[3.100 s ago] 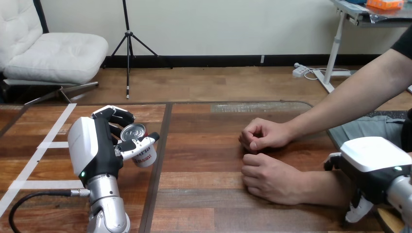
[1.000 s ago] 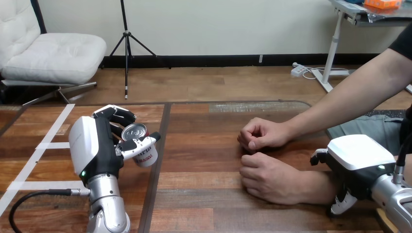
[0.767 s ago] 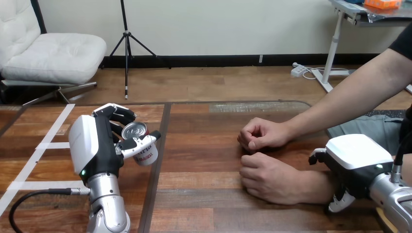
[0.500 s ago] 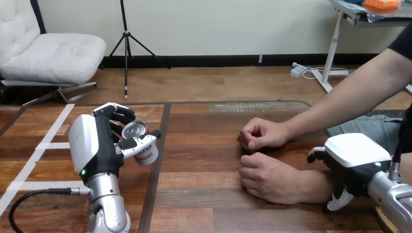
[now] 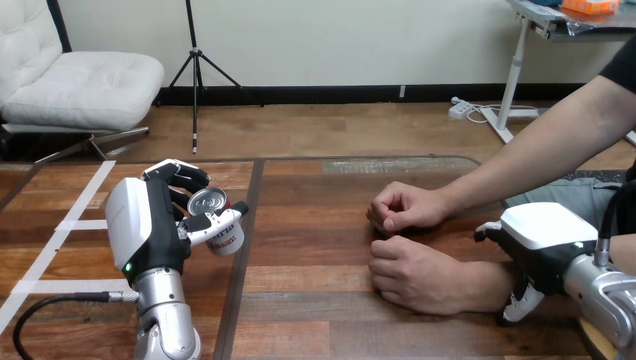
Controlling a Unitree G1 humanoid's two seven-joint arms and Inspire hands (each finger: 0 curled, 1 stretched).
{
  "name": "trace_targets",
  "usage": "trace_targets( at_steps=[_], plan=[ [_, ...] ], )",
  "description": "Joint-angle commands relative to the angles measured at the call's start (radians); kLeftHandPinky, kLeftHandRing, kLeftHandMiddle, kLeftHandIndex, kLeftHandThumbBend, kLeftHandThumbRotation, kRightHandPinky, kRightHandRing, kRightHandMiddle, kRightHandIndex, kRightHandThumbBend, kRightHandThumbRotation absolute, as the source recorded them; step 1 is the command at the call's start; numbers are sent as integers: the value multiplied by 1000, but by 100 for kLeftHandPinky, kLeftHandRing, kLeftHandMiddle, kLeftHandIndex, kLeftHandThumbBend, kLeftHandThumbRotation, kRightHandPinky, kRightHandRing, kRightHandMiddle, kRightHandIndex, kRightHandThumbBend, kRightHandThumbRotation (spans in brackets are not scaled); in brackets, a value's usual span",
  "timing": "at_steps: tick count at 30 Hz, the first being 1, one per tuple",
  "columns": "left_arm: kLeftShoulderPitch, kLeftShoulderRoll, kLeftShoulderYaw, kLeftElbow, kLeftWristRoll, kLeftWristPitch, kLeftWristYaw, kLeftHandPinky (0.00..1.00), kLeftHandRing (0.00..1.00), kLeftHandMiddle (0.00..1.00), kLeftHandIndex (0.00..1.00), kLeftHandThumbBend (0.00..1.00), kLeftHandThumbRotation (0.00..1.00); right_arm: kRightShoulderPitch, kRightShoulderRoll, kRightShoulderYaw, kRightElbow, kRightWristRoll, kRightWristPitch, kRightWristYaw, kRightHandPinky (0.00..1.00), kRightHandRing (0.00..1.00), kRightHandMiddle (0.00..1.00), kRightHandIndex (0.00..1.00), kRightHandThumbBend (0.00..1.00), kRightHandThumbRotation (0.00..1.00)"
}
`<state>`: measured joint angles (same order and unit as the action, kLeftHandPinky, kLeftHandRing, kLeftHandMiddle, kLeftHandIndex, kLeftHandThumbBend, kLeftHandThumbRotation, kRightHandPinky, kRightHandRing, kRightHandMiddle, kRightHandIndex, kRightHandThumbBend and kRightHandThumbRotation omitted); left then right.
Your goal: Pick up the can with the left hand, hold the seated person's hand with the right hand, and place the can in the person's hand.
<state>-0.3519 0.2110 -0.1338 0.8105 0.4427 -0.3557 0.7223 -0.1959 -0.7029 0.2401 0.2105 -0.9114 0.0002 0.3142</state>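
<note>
Logging the wooden table point(image 5: 315, 300): the person's nearer hand point(image 5: 412, 274) is resting fisted on it, just left of my right hand point(image 5: 536, 236); the person's farther hand point(image 5: 405, 206) is lying beyond that. White tape strips point(image 5: 75, 223) are running left of my left hand point(image 5: 146, 232).

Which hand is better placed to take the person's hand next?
The right hand: it sits at the person's forearm, while the left hand is well apart, curled round the can.
</note>
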Motion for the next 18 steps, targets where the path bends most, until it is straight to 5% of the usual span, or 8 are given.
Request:
trace_targets(
  at_steps=[1, 18],
  plan=[
    [-41, 13, 19, -71, 1, -19, 5, 33, 38, 44, 45, 74, 0, -29, 42, 34, 90, 22, 21, 3, 83, 88, 89, 86, 85, 11],
    [-34, 12, 29, -94, 2, -8, -2, 33, 38, 44, 45, 74, 0, -35, 36, 42, 124, 67, 4, -60, 77, 83, 84, 82, 83, 5]
  ],
)
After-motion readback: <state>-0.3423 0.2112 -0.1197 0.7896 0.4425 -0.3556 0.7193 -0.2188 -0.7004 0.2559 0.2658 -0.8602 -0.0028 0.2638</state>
